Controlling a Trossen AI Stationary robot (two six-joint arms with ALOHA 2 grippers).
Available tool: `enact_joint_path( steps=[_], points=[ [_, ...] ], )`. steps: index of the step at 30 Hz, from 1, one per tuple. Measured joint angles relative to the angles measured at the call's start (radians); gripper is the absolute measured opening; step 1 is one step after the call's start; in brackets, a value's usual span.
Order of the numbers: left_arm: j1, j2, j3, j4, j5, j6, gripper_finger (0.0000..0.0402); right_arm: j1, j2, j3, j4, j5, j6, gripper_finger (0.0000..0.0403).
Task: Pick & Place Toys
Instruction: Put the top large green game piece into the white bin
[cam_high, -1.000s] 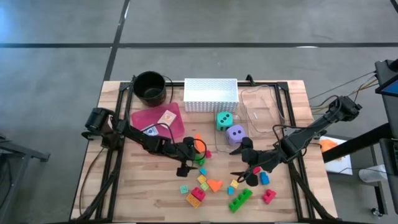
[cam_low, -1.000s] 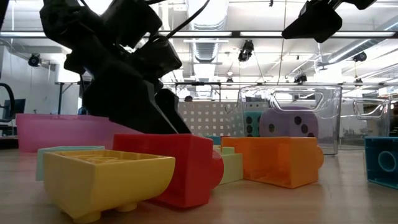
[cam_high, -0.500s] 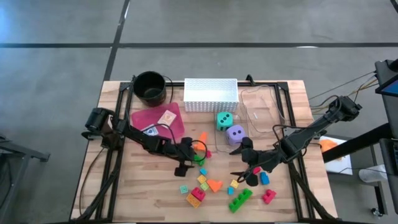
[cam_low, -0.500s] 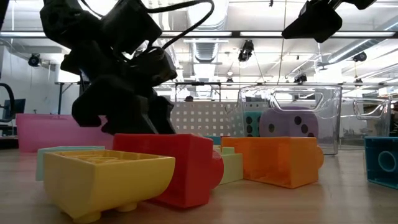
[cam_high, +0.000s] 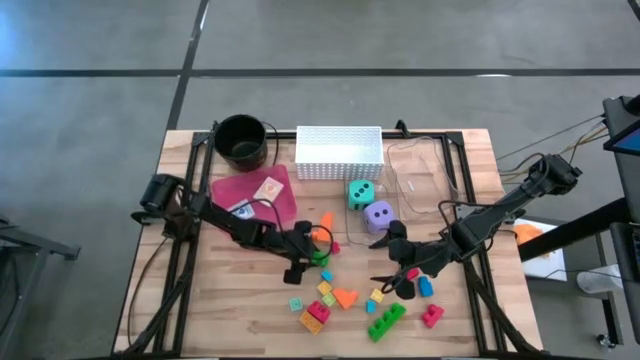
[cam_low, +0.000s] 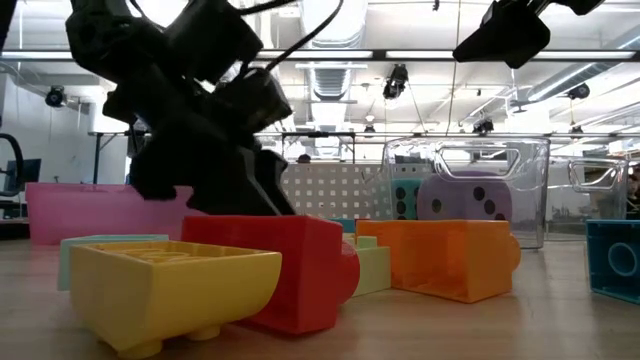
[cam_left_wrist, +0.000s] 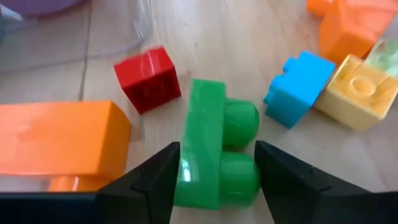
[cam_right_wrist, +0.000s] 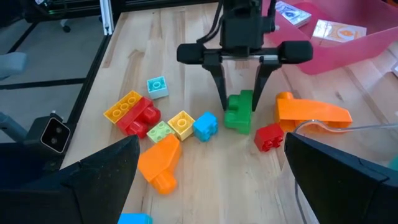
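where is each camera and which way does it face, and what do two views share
High: overhead, straight down; table, both arms.
Low: table height, level across; red block, yellow block, arms above.
Left wrist: past the left gripper, straddling the green block.
Right wrist: past its wide fingers, facing the left arm.
Shared: both wrist views show that green block.
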Motion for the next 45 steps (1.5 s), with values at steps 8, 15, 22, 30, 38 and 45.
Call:
enact_joint_path(
  steps=[8, 15, 22, 30, 38, 45],
  points=[
    [0.0, 0.012, 0.001, 0.004, 0.0, 0.0, 0.0184, 0.0, 0.0, 0.0, 0.001, 0.0, 0.0, 0.04],
    [0.0, 0.011, 0.001, -0.001, 0.0, -0.004, 0.0182, 0.0, 0.0, 0.0, 0.001, 0.0, 0.0, 0.04],
    [0.0, 0.009, 0.005, -0.008, 0.0, -0.003, 0.0181, 0.0, 0.0, 0.0, 0.001, 0.0, 0.0, 0.04],
    [0.0, -0.055, 0.036, -0.097, -0.047, 0.02, 0.0181, 0.0, 0.0, 0.0, 0.0, 0.0, 0.0, 0.04],
    [0.015, -0.183, 0.039, -0.142, -0.237, 0.134, 0.0181, 0.0, 0.0, 0.0, 0.0, 0.0, 0.0, 0.04],
    [0.175, -0.321, 0.058, -0.142, -0.265, 0.177, 0.0181, -0.002, 0.0, 0.0, 0.001, 0.0, -0.025, 0.04]
  ],
)
